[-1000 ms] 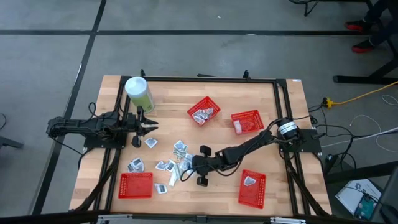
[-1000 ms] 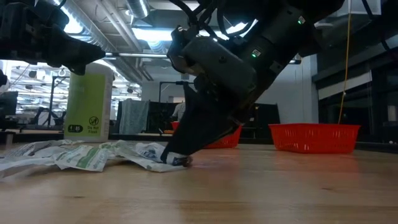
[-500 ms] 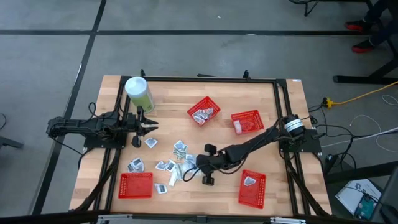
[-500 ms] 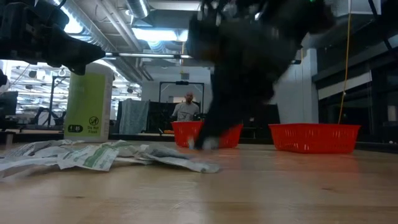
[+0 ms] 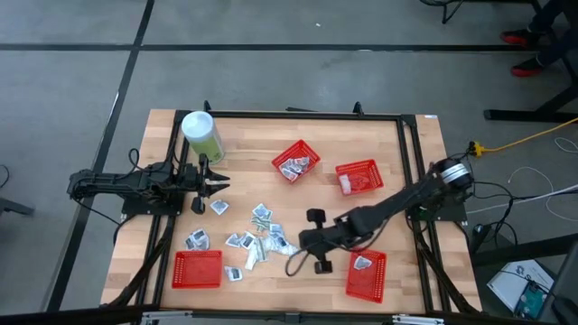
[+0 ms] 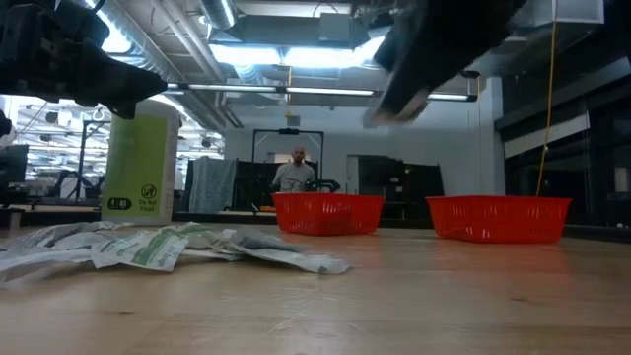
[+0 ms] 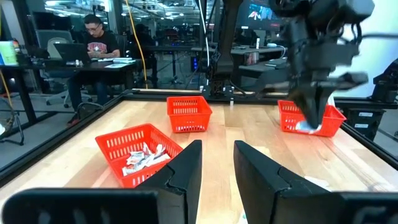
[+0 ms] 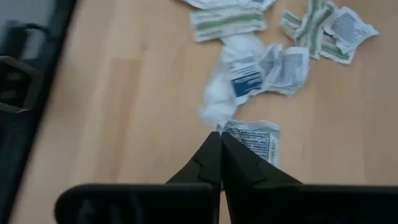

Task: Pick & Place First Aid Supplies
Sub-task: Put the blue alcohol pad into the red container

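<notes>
Right hand (image 8: 221,135) is pinched fully closed and lifted off the bench (image 5: 397,144), and it looks like it's got one printed packet (image 8: 252,142) by just the corner, hanging right at the fingertips. The rest of the loose supplies (image 5: 257,233) are spread on the wood just beyond the fingertips. My take for doing this bit well: that's a thin corner grip, so carry it slow and level, no wrist flicks, and don't let go until it's properly over the mesh. The nearest red basket (image 5: 368,287) sits back along the arm, near the hand, with one packet in it already, so that'd be my guess for the drop. Room-wise, the wood between hand and basket is bare. The bench edge and black frame rail run close behind that basket, so I'd watch the elbow there. Left hand (image 7: 217,146) is parked well away beside the green canister (image 5: 200,134), fingers a narrow gap apart, holding nothing.
</notes>
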Motion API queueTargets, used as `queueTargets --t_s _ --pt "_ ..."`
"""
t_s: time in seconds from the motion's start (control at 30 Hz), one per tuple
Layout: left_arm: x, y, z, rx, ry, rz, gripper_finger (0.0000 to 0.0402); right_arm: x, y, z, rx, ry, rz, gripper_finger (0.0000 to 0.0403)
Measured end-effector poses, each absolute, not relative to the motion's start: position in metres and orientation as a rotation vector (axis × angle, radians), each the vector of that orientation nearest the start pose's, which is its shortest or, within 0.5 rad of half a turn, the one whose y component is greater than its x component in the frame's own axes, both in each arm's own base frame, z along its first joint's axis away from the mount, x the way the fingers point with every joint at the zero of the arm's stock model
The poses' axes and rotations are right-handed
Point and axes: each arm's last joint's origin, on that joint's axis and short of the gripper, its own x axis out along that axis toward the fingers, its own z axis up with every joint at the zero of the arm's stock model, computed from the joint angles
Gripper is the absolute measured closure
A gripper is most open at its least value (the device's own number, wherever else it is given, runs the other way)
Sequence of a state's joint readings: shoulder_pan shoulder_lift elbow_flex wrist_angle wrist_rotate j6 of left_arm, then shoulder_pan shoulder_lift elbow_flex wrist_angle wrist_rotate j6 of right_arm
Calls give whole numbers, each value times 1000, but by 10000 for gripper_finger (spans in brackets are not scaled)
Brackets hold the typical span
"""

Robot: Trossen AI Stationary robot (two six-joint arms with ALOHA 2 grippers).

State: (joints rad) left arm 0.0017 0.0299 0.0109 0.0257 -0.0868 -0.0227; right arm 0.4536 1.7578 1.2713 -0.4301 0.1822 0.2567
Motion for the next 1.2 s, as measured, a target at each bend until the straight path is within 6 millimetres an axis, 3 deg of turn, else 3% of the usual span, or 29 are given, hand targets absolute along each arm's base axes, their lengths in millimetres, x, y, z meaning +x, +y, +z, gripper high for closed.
queueTargets --t_s 0.27,0.5,0.87,1.2 --pt "99 3 167 -23 -7 89 313 302 179 258 35 876 169 399" --pt "99 3 167 -23 -7 89 313 276 200 273 132 858 176 390" --pt "99 3 167 -23 -7 89 313 240 218 268 316 1006 27 387" --pt "99 3 167 -23 -7 89 313 221 227 264 430 1089 -79 382"
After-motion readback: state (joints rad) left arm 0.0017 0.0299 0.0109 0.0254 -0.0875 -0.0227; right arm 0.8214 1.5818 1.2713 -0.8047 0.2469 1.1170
